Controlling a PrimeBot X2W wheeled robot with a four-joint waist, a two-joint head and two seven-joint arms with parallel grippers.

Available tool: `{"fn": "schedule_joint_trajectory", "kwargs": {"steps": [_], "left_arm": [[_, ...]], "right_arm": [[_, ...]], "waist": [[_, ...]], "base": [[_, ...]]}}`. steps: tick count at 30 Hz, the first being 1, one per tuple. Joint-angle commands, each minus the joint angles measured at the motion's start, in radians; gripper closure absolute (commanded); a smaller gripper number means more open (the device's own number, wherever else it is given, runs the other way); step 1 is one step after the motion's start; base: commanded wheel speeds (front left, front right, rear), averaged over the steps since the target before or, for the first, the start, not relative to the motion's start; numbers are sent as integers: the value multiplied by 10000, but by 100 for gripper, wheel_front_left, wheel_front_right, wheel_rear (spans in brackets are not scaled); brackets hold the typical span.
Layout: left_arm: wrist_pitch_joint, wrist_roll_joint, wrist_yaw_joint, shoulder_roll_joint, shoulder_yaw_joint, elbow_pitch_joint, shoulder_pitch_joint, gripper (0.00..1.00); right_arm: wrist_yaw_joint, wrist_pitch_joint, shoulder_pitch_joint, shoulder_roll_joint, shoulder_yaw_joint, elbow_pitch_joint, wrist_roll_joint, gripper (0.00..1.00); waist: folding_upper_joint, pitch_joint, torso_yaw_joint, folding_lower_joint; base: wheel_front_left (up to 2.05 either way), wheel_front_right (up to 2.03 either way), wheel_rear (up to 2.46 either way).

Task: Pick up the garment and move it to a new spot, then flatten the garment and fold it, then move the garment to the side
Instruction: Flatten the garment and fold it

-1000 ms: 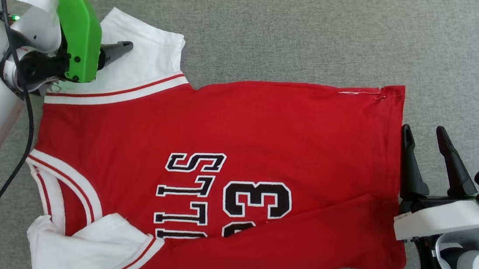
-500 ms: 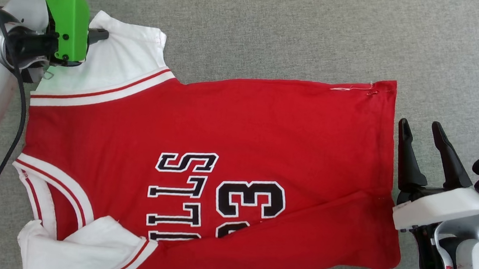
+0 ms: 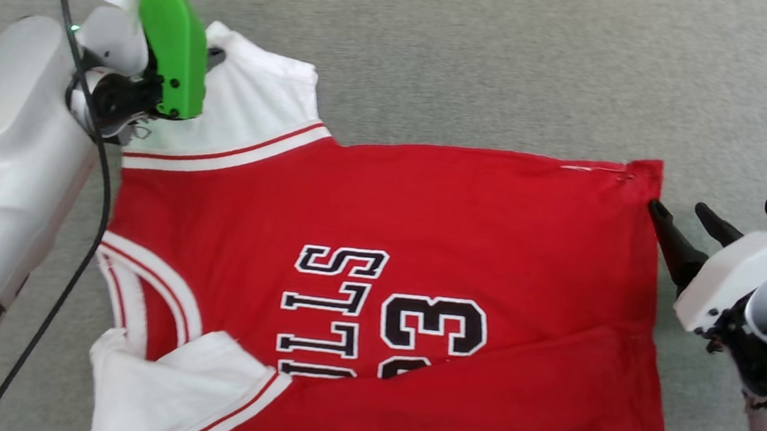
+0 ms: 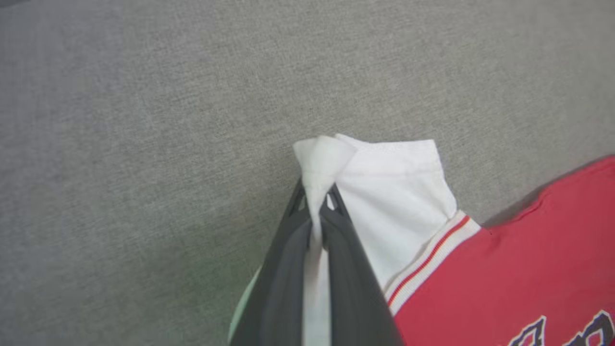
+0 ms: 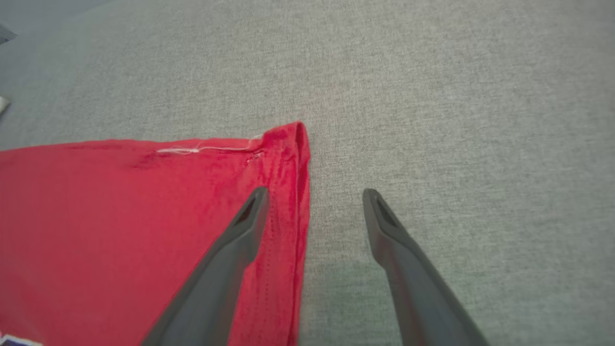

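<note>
The garment (image 3: 426, 212), a red jersey with white sleeves and the number 23, lies spread on the grey surface with its collar to the left. Its near side is folded over the lettering, and the near sleeve (image 3: 184, 386) is bunched. My left gripper (image 3: 214, 55) is shut on the outer edge of the far white sleeve (image 3: 260, 105); in the left wrist view the white cloth is pinched between the fingertips (image 4: 314, 192). My right gripper (image 3: 678, 209) stands open at the hem's far corner (image 5: 288, 139). One finger (image 5: 240, 230) is over the red hem, the other over bare surface.
Grey fabric surface (image 3: 511, 59) stretches all around the garment, with broad room beyond it and to the right. My left arm's pale forearm (image 3: 2, 158) and black cable (image 3: 90, 229) lie along the left side, next to the collar.
The head camera has shifted, sliding the whole picture right. My right gripper has moved up along the hem to its far corner. My left gripper has risen and holds the sleeve's edge.
</note>
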Motion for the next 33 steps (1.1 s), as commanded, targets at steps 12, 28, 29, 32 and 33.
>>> {"fn": "schedule_joint_trajectory", "kwargs": {"steps": [12, 28, 29, 32, 33], "left_arm": [[-844, 496, -23, 125, -333, -1777, 49, 100], [-1824, 566, 13, 628, -273, -2687, 899, 100], [-1939, 566, 14, 679, -263, -2777, 1027, 100], [-2399, 507, 104, 875, -185, -3207, 1638, 100], [-2518, 521, 188, 964, -182, -3354, 1863, 100]], "right_arm": [[-7, 3882, -1554, -692, 158, 1130, -308, 0], [-7, 4823, -1296, -576, -715, 283, -291, 100], [-7, 4727, -1198, -582, -831, 59, -324, 100], [-7, 4541, -612, -526, -1220, -690, -428, 100], [-7, 4523, -394, -492, -1317, -879, -477, 100]], "waist": [[-1, 191, 1687, 0], [-1, -422, 1844, 0], [-1, -550, 1858, 0], [-1, -1000, 1928, 0], [-1, -1137, 1942, 0]], "base": [[0, 0, 0], [0, 0, 0], [0, 0, 0], [0, 0, 0], [0, 0, 0]]}}
